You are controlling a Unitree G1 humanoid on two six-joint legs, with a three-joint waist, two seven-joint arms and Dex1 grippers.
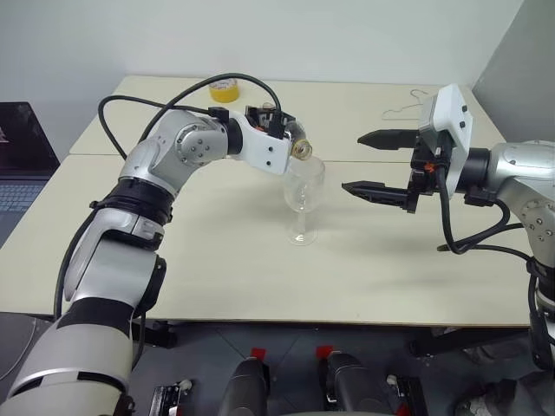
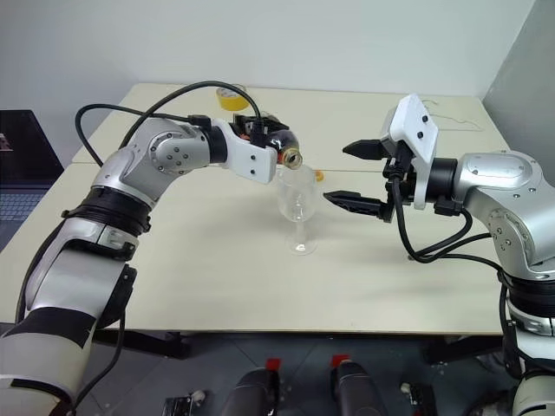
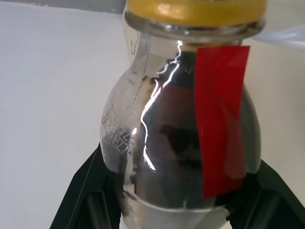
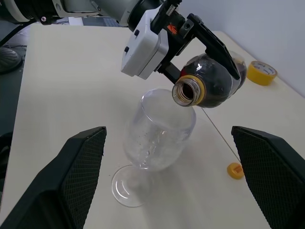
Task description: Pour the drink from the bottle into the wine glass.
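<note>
The bottle [image 4: 209, 86] is gripped between the left gripper's [image 2: 276, 143] jaws, tipped with its uncapped mouth over the wine glass [image 4: 155, 143], which stands mid-counter [image 1: 217, 269]. To its right, the right gripper's [image 1: 373, 165] jaws are held wide open, apart from both.

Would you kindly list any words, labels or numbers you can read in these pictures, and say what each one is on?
None can be read.
Bottle: faint raised marks on the clear wall, too blurred to read.
Red strip on the bottle: blank.
Yellow tape roll: no print visible.
Wine glass: unmarked.
</note>
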